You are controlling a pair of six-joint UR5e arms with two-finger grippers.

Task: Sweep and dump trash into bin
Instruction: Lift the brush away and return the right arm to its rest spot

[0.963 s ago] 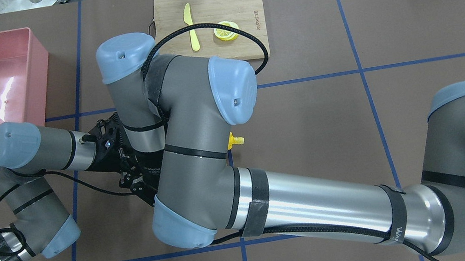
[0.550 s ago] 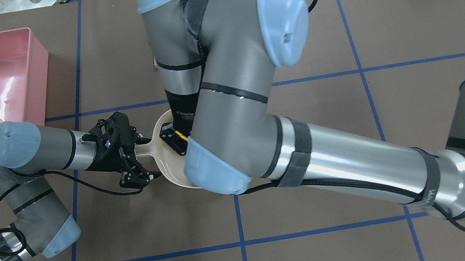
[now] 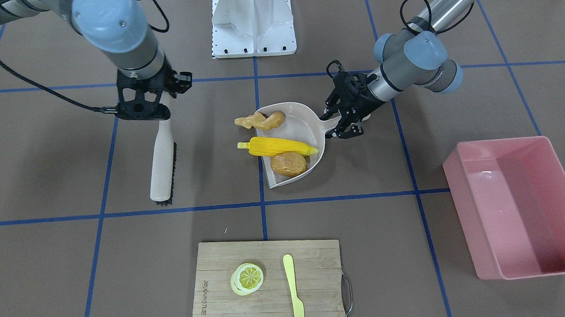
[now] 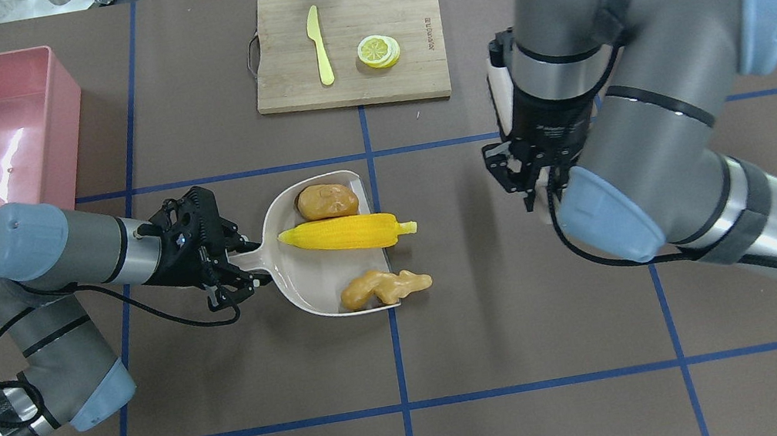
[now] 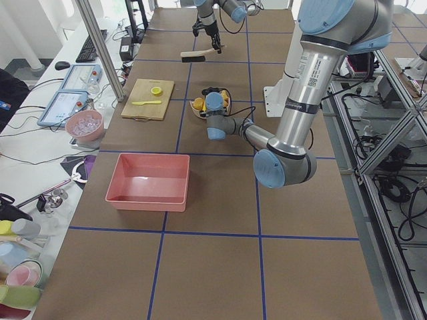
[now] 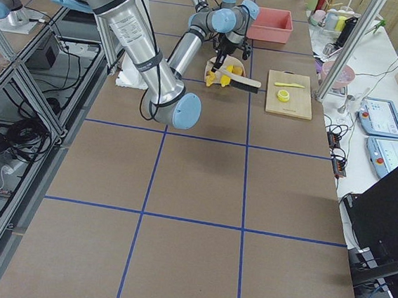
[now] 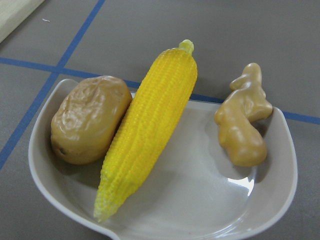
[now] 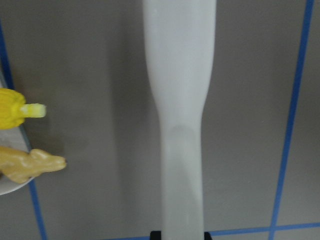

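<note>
Right arm: has swung out across the table, away from the dustpan (image 4: 306, 287). One second ago it covered the pan entirely; 0.6 s ago the right gripper (image 3: 152, 112) stood directly over the pan floor. That gripper, clamped on the brush (image 3: 162, 159) handle, is now well apart from the pan's open edge. The corn cob (image 4: 348, 234), potato (image 4: 327, 200) and ginger root (image 4: 380, 288) are now uncovered. They lie in the pan, off to the gripper's side. The cutting board (image 4: 404, 20) is uncovered as well.

Corn (image 4: 348, 234), potato (image 4: 327, 201), ginger (image 4: 384, 288) in dustpan (image 4: 304, 274)
</note>
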